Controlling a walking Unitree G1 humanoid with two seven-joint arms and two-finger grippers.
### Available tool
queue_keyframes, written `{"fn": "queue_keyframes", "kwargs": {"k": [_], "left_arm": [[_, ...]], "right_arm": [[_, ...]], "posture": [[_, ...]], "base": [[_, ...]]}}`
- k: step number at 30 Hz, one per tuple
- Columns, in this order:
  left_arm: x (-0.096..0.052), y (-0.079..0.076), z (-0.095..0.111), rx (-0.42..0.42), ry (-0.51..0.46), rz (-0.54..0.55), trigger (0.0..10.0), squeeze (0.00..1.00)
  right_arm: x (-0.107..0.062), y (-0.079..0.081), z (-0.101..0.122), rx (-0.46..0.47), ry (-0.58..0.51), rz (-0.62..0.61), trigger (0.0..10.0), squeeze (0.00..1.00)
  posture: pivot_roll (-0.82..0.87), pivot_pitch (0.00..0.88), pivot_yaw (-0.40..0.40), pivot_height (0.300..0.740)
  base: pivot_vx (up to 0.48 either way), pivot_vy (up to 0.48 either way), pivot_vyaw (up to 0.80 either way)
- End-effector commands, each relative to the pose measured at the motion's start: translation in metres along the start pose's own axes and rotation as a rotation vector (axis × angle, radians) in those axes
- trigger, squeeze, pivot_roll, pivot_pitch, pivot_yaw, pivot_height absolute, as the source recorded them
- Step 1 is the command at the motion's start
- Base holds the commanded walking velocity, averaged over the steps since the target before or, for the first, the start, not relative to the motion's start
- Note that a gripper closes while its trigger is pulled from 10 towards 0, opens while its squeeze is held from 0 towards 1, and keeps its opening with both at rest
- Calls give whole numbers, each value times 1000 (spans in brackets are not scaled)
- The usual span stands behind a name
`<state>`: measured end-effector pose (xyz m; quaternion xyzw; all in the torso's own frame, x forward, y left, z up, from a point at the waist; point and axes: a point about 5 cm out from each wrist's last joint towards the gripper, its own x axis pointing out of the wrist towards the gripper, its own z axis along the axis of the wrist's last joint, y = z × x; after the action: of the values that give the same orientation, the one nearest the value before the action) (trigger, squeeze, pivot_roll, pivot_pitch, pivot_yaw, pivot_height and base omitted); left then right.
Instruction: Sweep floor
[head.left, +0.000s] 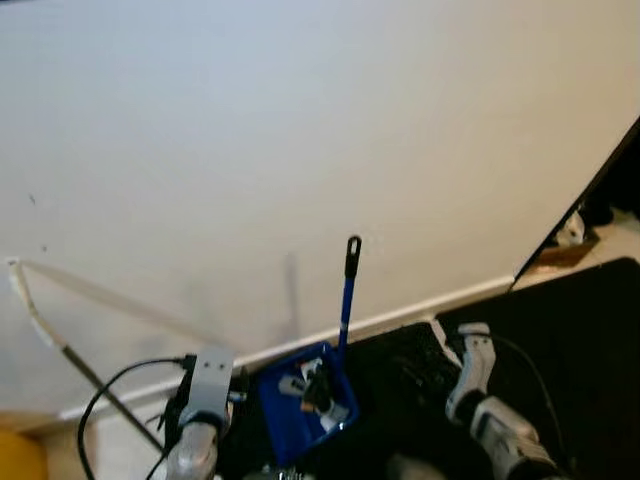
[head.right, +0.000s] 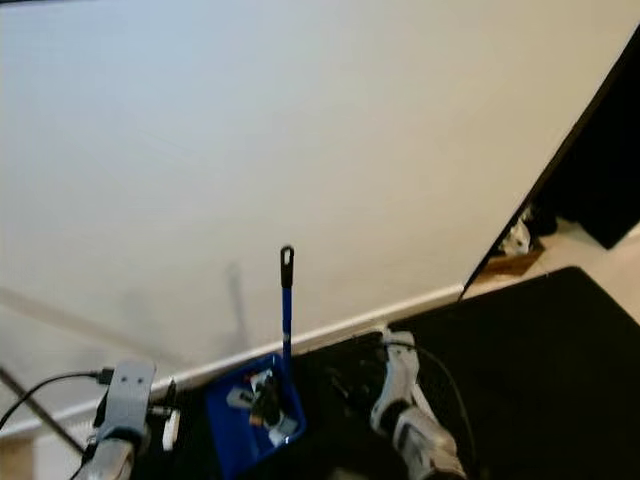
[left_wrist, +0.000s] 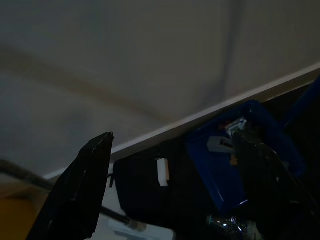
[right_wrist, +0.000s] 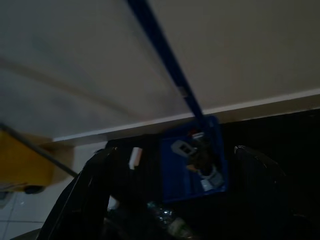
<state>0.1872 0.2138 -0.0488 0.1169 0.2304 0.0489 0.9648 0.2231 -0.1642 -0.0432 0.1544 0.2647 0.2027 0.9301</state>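
Observation:
A blue dustpan (head.left: 305, 400) stands against the baseboard, its long blue handle (head.left: 347, 290) with a black tip rising up the wall. Small bits of litter lie in its pan (right_wrist: 195, 160). My left gripper (left_wrist: 172, 185) is open, and its black fingers (left_wrist: 75, 190) frame the dustpan (left_wrist: 240, 160) from a short way off. My right gripper (right_wrist: 172, 195) is open too and points at the same pan. In the eye views the left arm (head.left: 205, 400) is low on the left of the pan. The right arm (head.left: 475, 385) is low on its right.
A plain pale wall (head.left: 300, 130) with a white baseboard (head.left: 450, 300) is close ahead. A thin pole (head.left: 60, 340) leans at the left, above a yellow object (head.left: 18, 458). Dark flooring (head.left: 560, 340) spreads to the right, beside a dark opening (head.left: 615, 185). A black cable (head.left: 105, 395) loops by my left arm.

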Motion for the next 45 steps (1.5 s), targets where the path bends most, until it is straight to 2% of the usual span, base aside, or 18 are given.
{"fn": "queue_keyframes", "kwargs": {"k": [1,11,19,32,43,45], "left_arm": [[-1,2,-3,3,12,3,10000,0],[0,1,2,26,-19,-13,10000,0],[-2,1,3,-17,-43,-9,10000,0],[-4,5,2,-117,-62,-7,10000,0],[-2,5,5,-143,-64,-30,10000,0],[-1,5,5,-118,-61,-27,10000,0]], "right_arm": [[-2,-2,0,-3,5,-5,10000,0],[-2,-3,5,-30,-30,-17,10000,0],[-4,-1,9,-100,-101,-48,10000,0],[-5,2,7,-121,-114,-46,10000,0],[-3,2,8,-120,-108,-41,10000,0],[-2,3,8,-121,-105,-40,10000,0]], "posture": [[31,0,-25,740],[29,0,-30,740],[19,0,-22,740],[14,0,-16,740],[20,0,-22,740],[19,0,-21,740]], "base": [[0,0,0],[0,0,0],[0,0,0],[0,0,0],[0,0,0],[0,0,0]]}}
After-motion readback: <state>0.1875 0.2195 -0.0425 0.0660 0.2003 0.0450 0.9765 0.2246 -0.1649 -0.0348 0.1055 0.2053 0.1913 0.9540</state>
